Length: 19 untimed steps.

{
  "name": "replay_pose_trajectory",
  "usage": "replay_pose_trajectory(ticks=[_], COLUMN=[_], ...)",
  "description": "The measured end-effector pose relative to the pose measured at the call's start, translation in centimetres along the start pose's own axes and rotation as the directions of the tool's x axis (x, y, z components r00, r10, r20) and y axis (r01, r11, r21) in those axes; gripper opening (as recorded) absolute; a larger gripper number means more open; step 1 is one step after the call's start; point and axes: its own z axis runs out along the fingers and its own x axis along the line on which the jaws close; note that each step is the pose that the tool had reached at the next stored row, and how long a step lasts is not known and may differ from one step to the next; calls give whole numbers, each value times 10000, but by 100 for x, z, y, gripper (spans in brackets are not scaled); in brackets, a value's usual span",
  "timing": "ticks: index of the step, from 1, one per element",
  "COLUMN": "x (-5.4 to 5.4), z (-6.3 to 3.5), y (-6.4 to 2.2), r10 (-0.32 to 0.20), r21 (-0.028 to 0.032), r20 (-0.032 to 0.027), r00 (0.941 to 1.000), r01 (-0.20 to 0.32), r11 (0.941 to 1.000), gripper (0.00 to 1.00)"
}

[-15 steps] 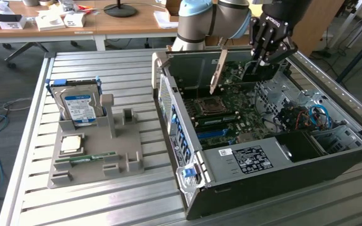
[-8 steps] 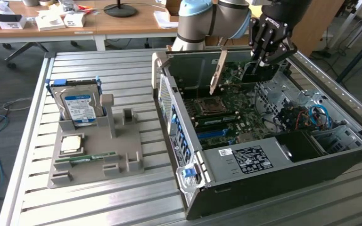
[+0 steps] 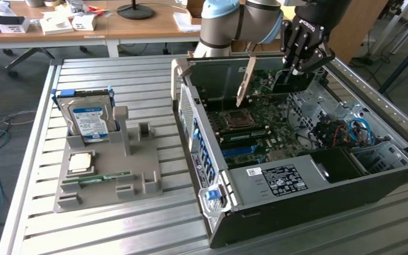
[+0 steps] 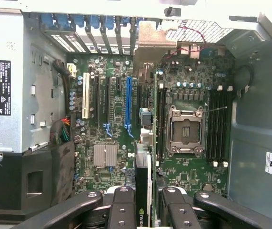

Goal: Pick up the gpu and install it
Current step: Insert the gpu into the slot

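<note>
In the upper right of the exterior view, the black 2-fingered gripper (image 3: 294, 71) of 1 Universal Robots arm holds the thin, dark rectangular gpu card (image 3: 278, 87) on edge, jaws pinched narrowly on its top. It hangs well above the green motherboard (image 3: 261, 133) inside the open black-and-grey computer case (image 3: 225, 228). The card's tan metal end bracket (image 3: 245, 79) hangs close to the case's rear wall. From the wrist view, the card appears to run beside the long blue expansion slot (image 4: 128, 102) rather than plainly over it. If that offset is real, a descent could press the card's edge onto bare board or nearby components. The bracket might also catch on the rear wall and tilt the card. Because the grip is narrow, the card could twist between the black fingers (image 4: 121, 210) under pressure.
</note>
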Motion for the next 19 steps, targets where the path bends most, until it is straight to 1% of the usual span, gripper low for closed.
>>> replay_pose_trajectory(ticks=[3,9,13,19], x=[0,2,3,4], z=[21,123,168,174], y=[0,-2,-3,-3], r10=[0,0,0,0], r21=[1,1,1,1], r20=[3,1,1,-1], r00=[10000,10000,10000,10000], r01=[0,0,0,0], r11=[10000,10000,10000,10000], gripper=[26,26,26,26])
